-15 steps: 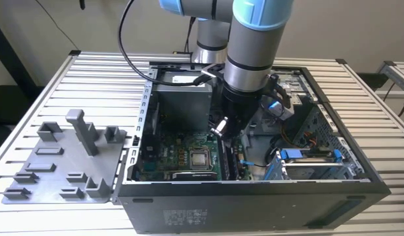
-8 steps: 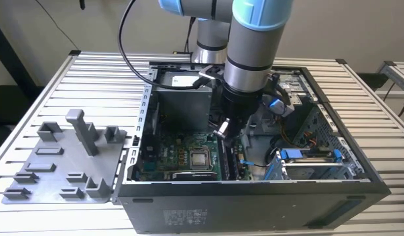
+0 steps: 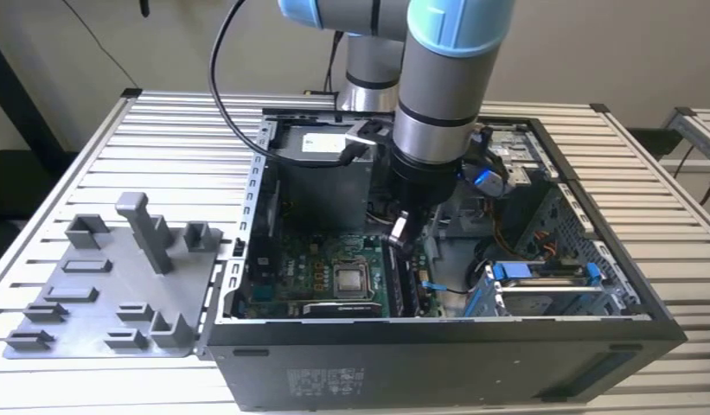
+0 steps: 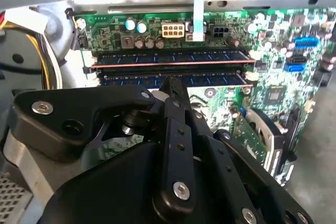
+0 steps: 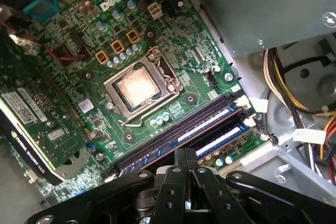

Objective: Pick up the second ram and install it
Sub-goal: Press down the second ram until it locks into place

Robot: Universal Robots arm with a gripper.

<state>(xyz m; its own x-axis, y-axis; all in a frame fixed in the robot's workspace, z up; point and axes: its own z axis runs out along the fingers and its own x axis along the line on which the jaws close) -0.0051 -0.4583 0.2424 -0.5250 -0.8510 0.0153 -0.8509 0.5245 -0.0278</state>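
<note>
Reaching down into the open computer case (image 3: pixel 447 333), frame centre, the claw (image 4: pixel 172 85) has its fingers pinched together, tips touching the second ram (image 4: pixel 173 81), which lies in its slot beside the twin stick (image 4: pixel 168 57) on the motherboard (image 5: pixel 79 72).

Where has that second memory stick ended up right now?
In the second wrist view, the second ram lies in its motherboard slot beside the twin stick, directly under the gripper; in the first wrist view they sit near the silver processor socket.
</note>
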